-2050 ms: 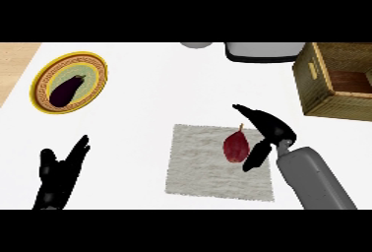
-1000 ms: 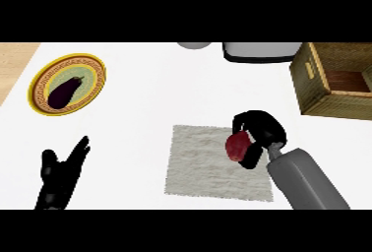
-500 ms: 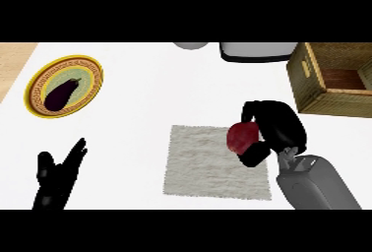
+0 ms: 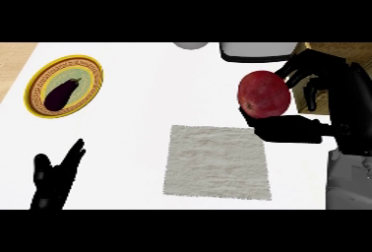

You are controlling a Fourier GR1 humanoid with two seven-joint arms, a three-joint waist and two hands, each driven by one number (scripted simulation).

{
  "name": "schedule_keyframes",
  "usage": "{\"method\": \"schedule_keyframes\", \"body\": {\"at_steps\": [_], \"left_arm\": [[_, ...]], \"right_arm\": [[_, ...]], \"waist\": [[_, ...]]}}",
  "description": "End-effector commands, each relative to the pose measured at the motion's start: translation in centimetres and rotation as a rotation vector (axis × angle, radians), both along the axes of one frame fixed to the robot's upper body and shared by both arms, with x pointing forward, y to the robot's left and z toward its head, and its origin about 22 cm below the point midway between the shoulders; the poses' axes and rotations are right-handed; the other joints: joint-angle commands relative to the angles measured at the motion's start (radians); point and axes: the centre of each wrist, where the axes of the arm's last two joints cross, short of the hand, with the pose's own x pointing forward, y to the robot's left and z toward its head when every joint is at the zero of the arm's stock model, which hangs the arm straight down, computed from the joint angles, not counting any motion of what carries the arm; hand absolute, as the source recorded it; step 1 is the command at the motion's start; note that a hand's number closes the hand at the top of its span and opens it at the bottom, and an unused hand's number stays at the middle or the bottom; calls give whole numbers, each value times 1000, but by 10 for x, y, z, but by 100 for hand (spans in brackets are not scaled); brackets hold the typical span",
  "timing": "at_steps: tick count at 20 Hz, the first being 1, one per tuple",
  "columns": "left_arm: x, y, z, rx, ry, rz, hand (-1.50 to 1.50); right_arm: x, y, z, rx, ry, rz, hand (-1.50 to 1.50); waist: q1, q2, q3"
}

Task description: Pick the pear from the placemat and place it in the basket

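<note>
A dark red pear [image 4: 264,94] is held in the air above the white counter, beyond the far right corner of the placemat. My right hand [image 4: 334,106] is curled round it, fingers over its top right and thumb under it. The pale grey placemat [image 4: 216,162] lies bare at the lower middle. Of the wooden basket [image 4: 314,96] only a sliver shows at the right edge, mostly hidden behind my right hand. My left hand [image 4: 52,180] rests open at the lower left, fingers up.
A yellow-rimmed plate [image 4: 93,74] with a dark eggplant [image 4: 61,93] sits at the far left. A grey container [image 4: 259,50] and a small grey object [image 4: 190,45] stand along the back edge. A wooden strip shows at the top left corner.
My right hand closed round the pear on the placemat, lifted it off and carried it up and to the right, toward the basket. The left hand stayed put.
</note>
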Motion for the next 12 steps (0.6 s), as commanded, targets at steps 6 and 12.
{"method": "schedule_keyframes", "body": {"at_steps": [6, 12], "left_arm": [[-7, -4, -5, -28, 84, -10, 0], [-2, -16, -19, -16, 72, -17, 0]], "right_arm": [[-10, -53, 108, 70, -108, -229, 150], [12, -107, 158, 85, -91, -307, 150]], "waist": [[22, 10, -9], [22, 14, -9]]}}
